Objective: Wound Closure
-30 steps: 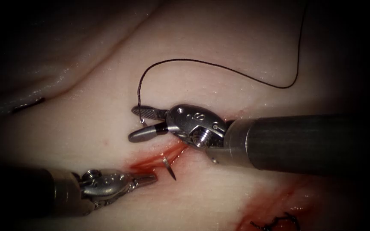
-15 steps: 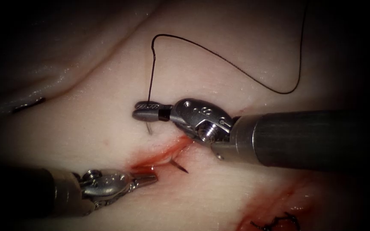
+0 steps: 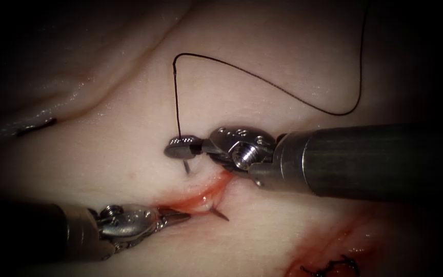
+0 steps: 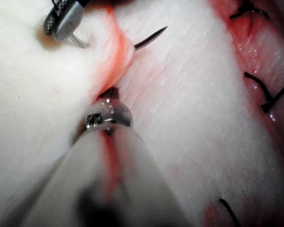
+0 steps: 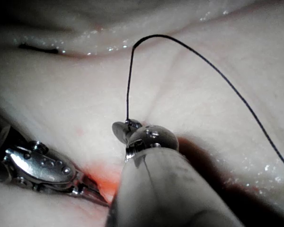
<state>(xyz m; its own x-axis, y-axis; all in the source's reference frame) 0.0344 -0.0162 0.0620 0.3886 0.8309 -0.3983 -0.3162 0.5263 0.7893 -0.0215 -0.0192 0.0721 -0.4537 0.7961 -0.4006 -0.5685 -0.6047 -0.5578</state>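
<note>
Tissue (image 3: 129,154): pale, glistening pork belly is lying under both tools, folded and moist.
Cut (image 3: 196,197): a curved slit is showing red fluid (image 3: 193,201) along its edges.
Change: over the last second the right tool (image 3: 180,149) has clenched on the needle's thread end and rolled downward; the tip has been emerging farther from the near lip.
Needle (image 3: 220,214): thin curved steel is sitting in the tissue, passing under the cut, its sharp dark tip poking out on the near side.
Thread (image 3: 262,74): a fine black strand is arching up from the right tool and looping away rightward.
Left tool (image 3: 178,218): slim ridged jaws are resting closed at the cut's left end; whether they are pinching tissue cannot be told.
Stitches (image 3: 329,266): knotted black ends are lying at the far right.
</note>
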